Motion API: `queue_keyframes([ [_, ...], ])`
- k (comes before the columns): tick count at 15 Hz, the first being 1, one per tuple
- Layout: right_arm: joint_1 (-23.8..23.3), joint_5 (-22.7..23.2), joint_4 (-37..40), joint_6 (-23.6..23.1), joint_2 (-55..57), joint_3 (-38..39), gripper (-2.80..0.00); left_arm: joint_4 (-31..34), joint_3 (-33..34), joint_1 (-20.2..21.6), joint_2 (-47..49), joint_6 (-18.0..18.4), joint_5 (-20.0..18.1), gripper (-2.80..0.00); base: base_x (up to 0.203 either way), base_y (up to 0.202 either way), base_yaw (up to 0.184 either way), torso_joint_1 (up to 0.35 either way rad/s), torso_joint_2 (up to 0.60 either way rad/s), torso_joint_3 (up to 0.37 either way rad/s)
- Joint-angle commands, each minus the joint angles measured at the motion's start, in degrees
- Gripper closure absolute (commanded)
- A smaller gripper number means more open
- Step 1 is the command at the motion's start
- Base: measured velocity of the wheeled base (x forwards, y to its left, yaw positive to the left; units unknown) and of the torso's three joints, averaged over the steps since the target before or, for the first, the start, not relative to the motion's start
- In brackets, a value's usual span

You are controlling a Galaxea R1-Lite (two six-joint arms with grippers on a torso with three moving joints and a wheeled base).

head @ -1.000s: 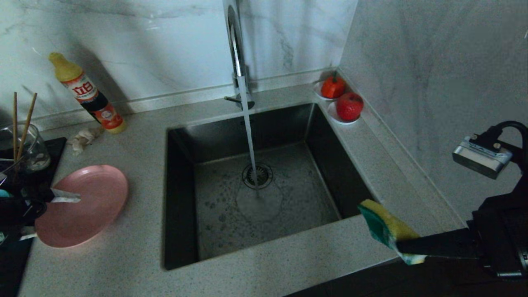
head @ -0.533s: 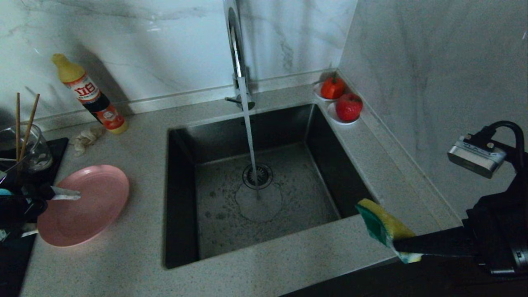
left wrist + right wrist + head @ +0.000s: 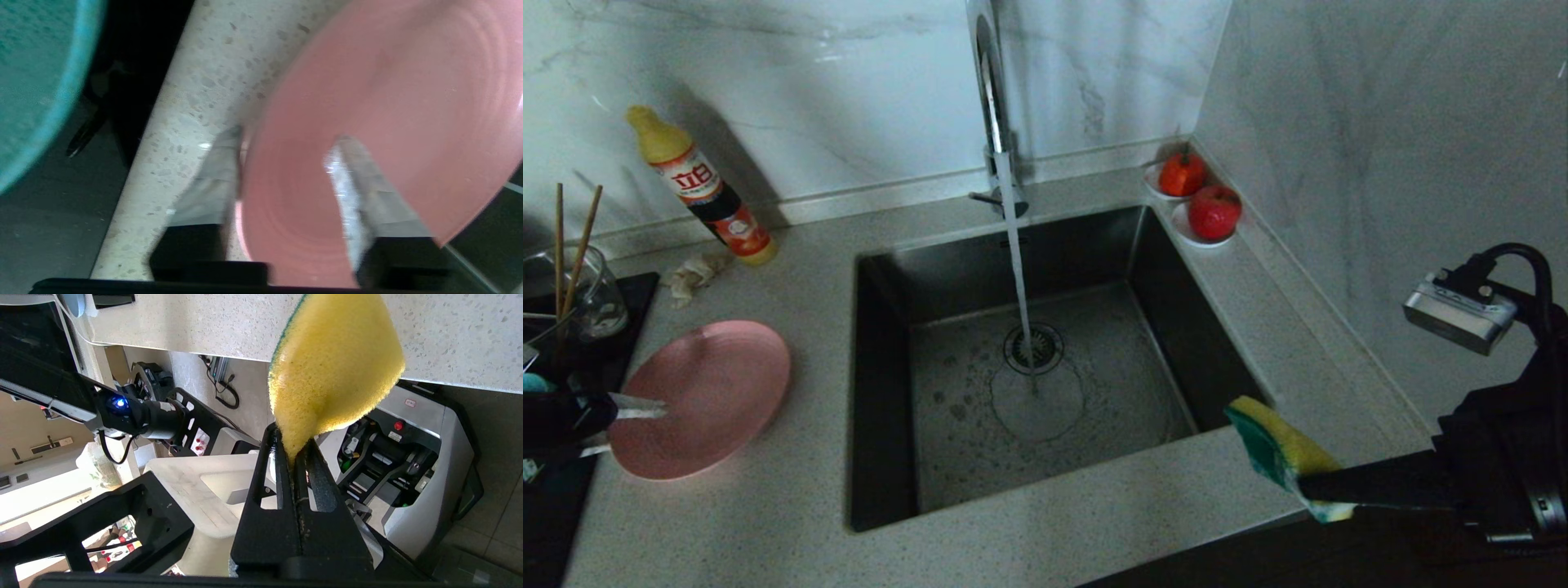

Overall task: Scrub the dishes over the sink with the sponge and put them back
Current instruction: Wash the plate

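Now pink plate [image 3: 707, 392] tilted at counter's left edge, rim between closing left gripper [image 3: 286, 171] fingers. Sponge [image 3: 1278, 453] clamped in tightly closed right gripper [image 3: 295, 457] over counter's front edge, beside sink [image 3: 882, 392]. Faucet [image 3: 992, 106] running.

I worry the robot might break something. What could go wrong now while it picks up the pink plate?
The left gripper is closing on only the rim of the pink plate, which looks tilted off the counter, so the plate might slip out and drop. The right gripper holds the sponge by one thin end, so hard scrubbing could pull it free. Water runs from the faucet, which may make things slippery.
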Motion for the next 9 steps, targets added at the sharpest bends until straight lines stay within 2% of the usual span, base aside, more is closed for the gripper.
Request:
queue_keyframes([
  [1, -0.1, 0.1, 0.1, 0.1, 0.0, 0.1, 0.0, 0.5, -1.3, -0.1, 0.8, -0.1, 1.5, 0.0, 0.0, 0.0, 0.0, 0.0, 0.0, 0.0],
  [5, -0.1, 0.1, 0.2, 0.3, -0.2, 0.2, 0.0, 0.9, -1.4, -0.5, 1.5, 2.0, 3.0, 0.0, 0.0, 0.0, 0.0, 0.0, 0.0, 0.0],
  [9, -0.1, 0.2, 0.1, 0.3, -0.2, 0.8, 0.0, 0.8, -1.6, -1.4, -2.5, 1.1, 2.3, 0.0, 0.0, 0.0, 0.0, 0.0, 0.0, 0.0],
])
